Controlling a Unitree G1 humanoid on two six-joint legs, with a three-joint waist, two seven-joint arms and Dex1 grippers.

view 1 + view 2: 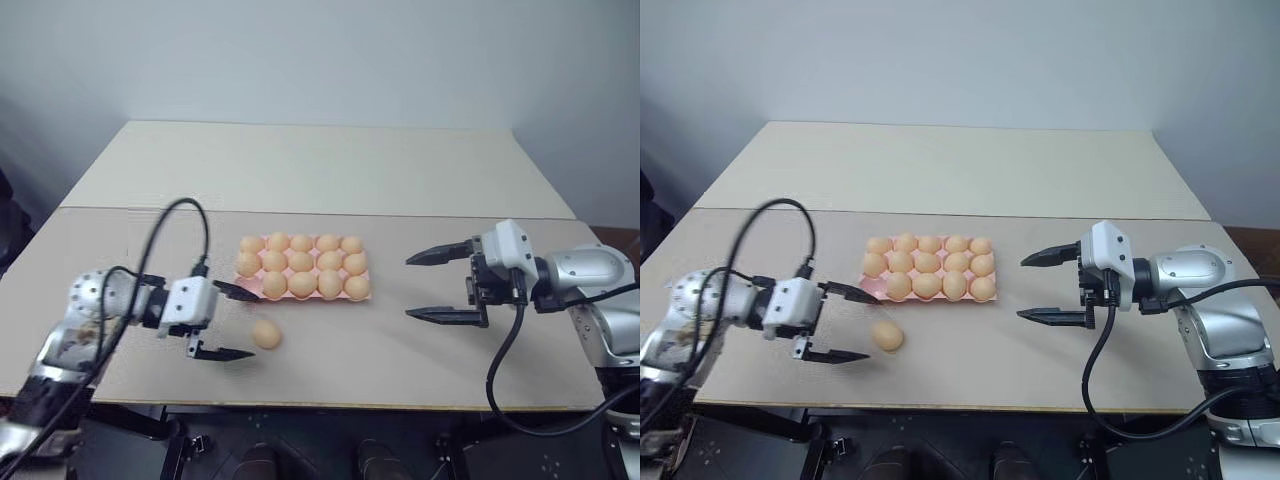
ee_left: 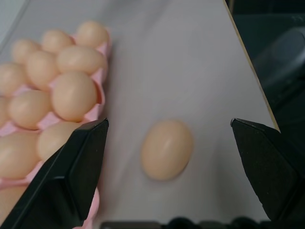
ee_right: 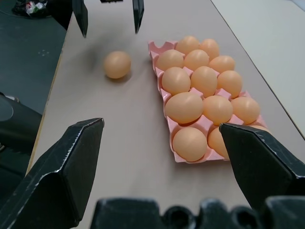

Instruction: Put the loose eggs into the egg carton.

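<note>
Nearest the table's front edge: one loose egg lies on the bare table, just off the front left corner of the egg carton, not touching it.

Left gripper stands beside that egg, fingers spread wide, holding nothing. In the head views the egg sits just past the fingertips, level with the gap between them. The left wrist view sharpens this: the egg lies between the two black fingers with clear table on both sides, no contact. One finger overlaps the carton's near corner in that picture; whether it touches the pink rim cannot be told.

Middle of the table: the carton lies flat with its long side across the table. Head views show all but one of its cups filled with eggs, three rows. The right wrist view shows one empty cup at the corner nearest the loose egg, a detail that the head views also show.

Right gripper hovers to the right of the carton, well apart from it, fingers wide apart, one behind the other, empty, pointing toward the carton. Its wrist view looks along the whole carton and catches the left gripper's fingertips beyond the egg.

Far side: a second tabletop section, bare, then a pale wall.
</note>
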